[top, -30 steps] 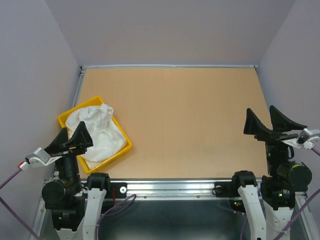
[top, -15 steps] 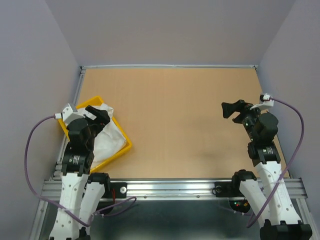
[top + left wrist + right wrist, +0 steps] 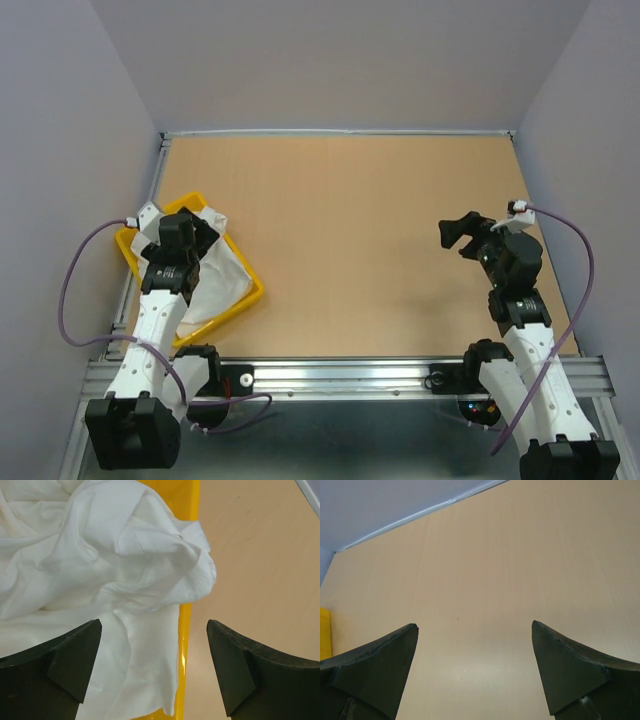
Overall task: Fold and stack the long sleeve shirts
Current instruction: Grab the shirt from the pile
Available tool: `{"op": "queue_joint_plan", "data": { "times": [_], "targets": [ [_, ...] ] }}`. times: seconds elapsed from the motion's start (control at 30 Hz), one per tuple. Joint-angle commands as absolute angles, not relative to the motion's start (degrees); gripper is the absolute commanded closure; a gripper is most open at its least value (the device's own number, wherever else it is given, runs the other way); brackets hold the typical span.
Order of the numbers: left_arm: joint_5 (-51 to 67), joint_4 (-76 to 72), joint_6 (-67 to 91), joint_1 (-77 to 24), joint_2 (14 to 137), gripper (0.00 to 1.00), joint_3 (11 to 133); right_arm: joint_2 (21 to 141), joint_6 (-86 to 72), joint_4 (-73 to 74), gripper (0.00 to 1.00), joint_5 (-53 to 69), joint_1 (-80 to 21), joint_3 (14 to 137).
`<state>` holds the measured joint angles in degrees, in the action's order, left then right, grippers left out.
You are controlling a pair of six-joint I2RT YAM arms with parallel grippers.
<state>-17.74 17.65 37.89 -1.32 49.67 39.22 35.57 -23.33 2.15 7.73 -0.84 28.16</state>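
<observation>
1. A white long sleeve shirt [image 3: 100, 555] lies crumpled in the yellow tray [image 3: 257, 290], at the left of the table [image 3: 350, 220].
2. The left gripper [image 3: 200, 232] hovers over it, jaws wide, empty.
3. The right gripper [image 3: 458, 232], equally released, hangs over the table.
4. This looks like the pickup stage; next, the left gripper must lower and pinch fabric.

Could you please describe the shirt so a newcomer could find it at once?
On the tan table, look to the near left corner, where a yellow tray sits. The shirt is the crumpled white cloth heaped in it, spilling over the rim; it is the only fabric there.
</observation>
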Motion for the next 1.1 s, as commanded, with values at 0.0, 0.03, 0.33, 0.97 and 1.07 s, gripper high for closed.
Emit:
{"op": "queue_joint_plan", "data": {
  "times": [0.0, 0.03, 0.33, 0.97, 1.07],
  "targets": [
    [-20.8, 12.0, 38.6, 2.1, 51.7, 0.01, 35.1, 34.4, -22.8, -1.6, 0.00, 8.1, -1.2, 26.5],
    [-20.7, 11.0, 38.8, 2.9, 52.3, 0.01, 33.4, 34.3, -22.8, -1.8, 0.00, 8.3, -1.3, 26.2],
    [-19.4, 0.9, 41.0, 6.2, 59.5, 0.01, 30.0, 33.8, -22.9, -3.5, 0.00, 8.8, -1.8, 25.3],
    [-23.4, 12.8, 39.6, 6.2, 65.8, 1.00, 43.3, 32.7, -22.9, -4.6, 0.00, 9.4, -2.7, 24.9],
    [-24.2, 18.2, 38.0, 5.8, 62.8, 1.00, 52.2, 32.2, -22.9, -4.7, 0.00, 9.7, -2.8, 25.0]
  ]
}}
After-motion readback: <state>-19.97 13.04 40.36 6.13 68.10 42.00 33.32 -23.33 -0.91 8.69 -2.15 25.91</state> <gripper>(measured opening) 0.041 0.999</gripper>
